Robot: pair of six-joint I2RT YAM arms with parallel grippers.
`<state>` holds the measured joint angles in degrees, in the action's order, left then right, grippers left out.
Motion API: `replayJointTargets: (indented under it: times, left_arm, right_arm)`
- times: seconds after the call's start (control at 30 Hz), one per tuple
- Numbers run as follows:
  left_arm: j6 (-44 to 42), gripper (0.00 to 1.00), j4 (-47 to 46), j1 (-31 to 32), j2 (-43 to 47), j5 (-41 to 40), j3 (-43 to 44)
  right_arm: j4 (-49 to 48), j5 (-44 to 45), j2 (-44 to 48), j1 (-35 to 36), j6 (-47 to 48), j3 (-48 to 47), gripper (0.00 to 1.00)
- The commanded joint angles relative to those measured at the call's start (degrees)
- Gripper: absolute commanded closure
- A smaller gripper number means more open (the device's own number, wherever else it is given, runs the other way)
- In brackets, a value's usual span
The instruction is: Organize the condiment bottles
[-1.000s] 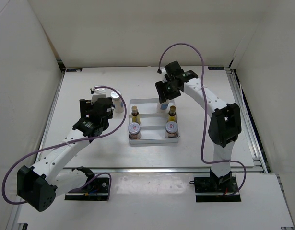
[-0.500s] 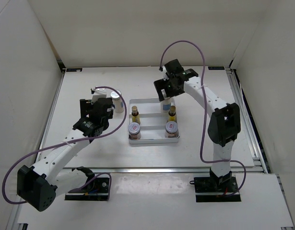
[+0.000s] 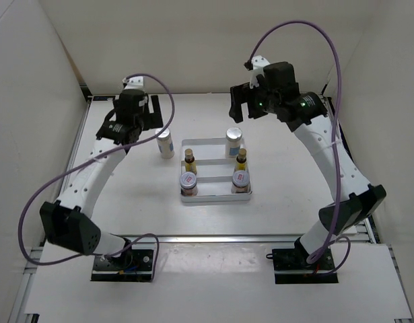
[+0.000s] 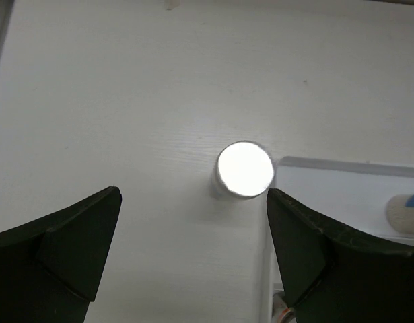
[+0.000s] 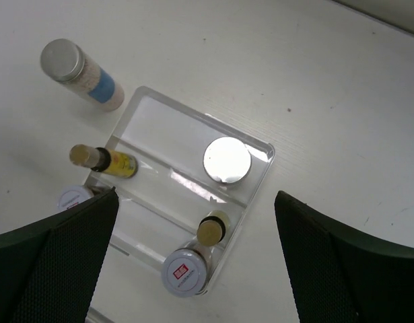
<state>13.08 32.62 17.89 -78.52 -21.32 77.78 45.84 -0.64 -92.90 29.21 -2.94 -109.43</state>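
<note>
Two changes against a second ago, taken from the left: left gripper [image 4: 193, 198] no longer low beside the outer shaker [image 3: 165, 143] but raised and swung toward the far-left part of the table [image 3: 146, 208], held behind and to the left of that shaker, jaws spread wide and holding nothing; right gripper [image 5: 195, 196] lifted up and away from the far-right compartment of the tray [image 3: 217, 198], down at the second shaker [image 3: 233, 141] only half a second back, now high over the far side with that shaker left standing free, jaws likewise spread wide and empty; no shift among the other four bottles. Outside the tray: only the outer shaker, white with a silver lid and a blue label, upright on the table just beside the far-left corner of the tray; touching the rim or not, cannot tell. Inside the tray, five bottles set between the ribs in three rows: far row, the second shaker upright on the right side, its silver lid bright in the right wrist view; middle row, left yellow bottle [image 3: 189, 160] and right yellow bottle [image 3: 241, 160], both slim, tan-capped and upright; near row, left jar [image 3: 188, 180] and right jar [image 3: 240, 178], both squat, with round lids bearing a red mark, each just in front of the yellow bottle on its own side.
</note>
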Motion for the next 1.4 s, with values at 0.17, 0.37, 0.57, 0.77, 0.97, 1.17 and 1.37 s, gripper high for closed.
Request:
replayJointTargets:
  times: [0.17, 0.37, 0.57, 0.77, 0.97, 1.17, 1.37]
  left_arm:
    - [-1.57, 0.00, 4.03, -1.19, -13.32, 17.72, 9.59]
    - [-0.95, 0.00, 3.51, -1.19, -18.68, 18.77, 9.06]
    - [-1.48, 0.00, 3.50, -1.19, -22.64, 18.77, 9.59]
    - [-1.48, 0.21, 3.50, -2.25, -24.66, 19.91, 10.11]
    - [-1.48, 0.58, 5.69, -2.25, -23.26, 19.31, 12.57]
    - [-3.14, 0.68, 8.34, -0.06, -19.83, 18.68, 22.05]
    - [-2.53, 0.72, 9.04, 1.89, -19.82, 26.93, 25.49]
  right_arm:
    - [1.26, -12.79, 4.21, -0.12, -1.81, 7.03, 0.00]
    - [1.79, -19.82, 7.30, -0.12, -0.58, 10.73, 0.00]
    - [2.32, -20.98, 8.96, -0.12, -0.58, 12.83, 0.00]
    - [3.46, -19.75, 10.11, -0.12, -0.05, 14.77, 0.00]
    - [5.13, -17.81, 11.16, -0.12, 0.57, 15.30, 0.00]
    - [5.13, -17.20, 11.69, -0.12, 0.57, 15.82, 0.00]
    - [5.13, -17.20, 11.69, -0.12, 0.04, 16.96, 0.00]
